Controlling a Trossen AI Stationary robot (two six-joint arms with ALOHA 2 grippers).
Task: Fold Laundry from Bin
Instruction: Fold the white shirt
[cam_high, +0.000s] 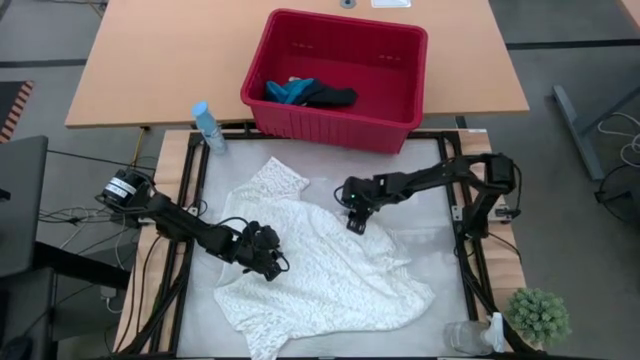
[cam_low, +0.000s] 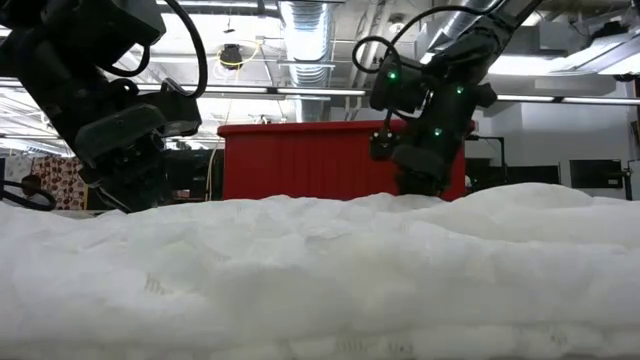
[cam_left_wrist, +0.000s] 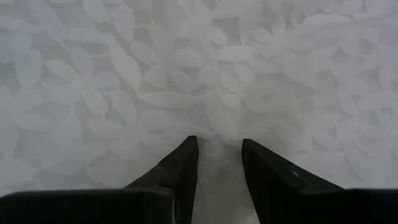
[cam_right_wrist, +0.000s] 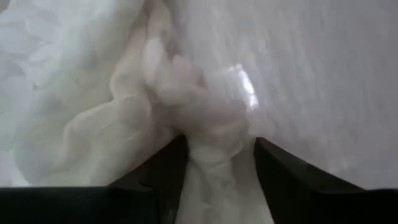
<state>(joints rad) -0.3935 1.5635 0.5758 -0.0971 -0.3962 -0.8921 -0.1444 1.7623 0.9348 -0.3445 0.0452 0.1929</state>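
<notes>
The large white lacy cloth lies spread and rumpled on the table. My left gripper is down on its left part, part open over the lace. My right gripper stands open at the cloth's far right edge, a bunched ridge of cloth in the gap between its fingers. The red bin stands beyond the table's far edge. A teal item and a dark item lie on the bin's floor. In the low view the cloth hides both grippers' fingertips. My left gripper holds nothing between its two fingers. It comes slanting down from the table's left. The cloth under it lies flat on the table. My right gripper touches the ridge.
A blue bottle stands at the table's far left corner. A clear spray bottle and a small green plant stand at the near right corner. Bare table shows to the right of the cloth.
</notes>
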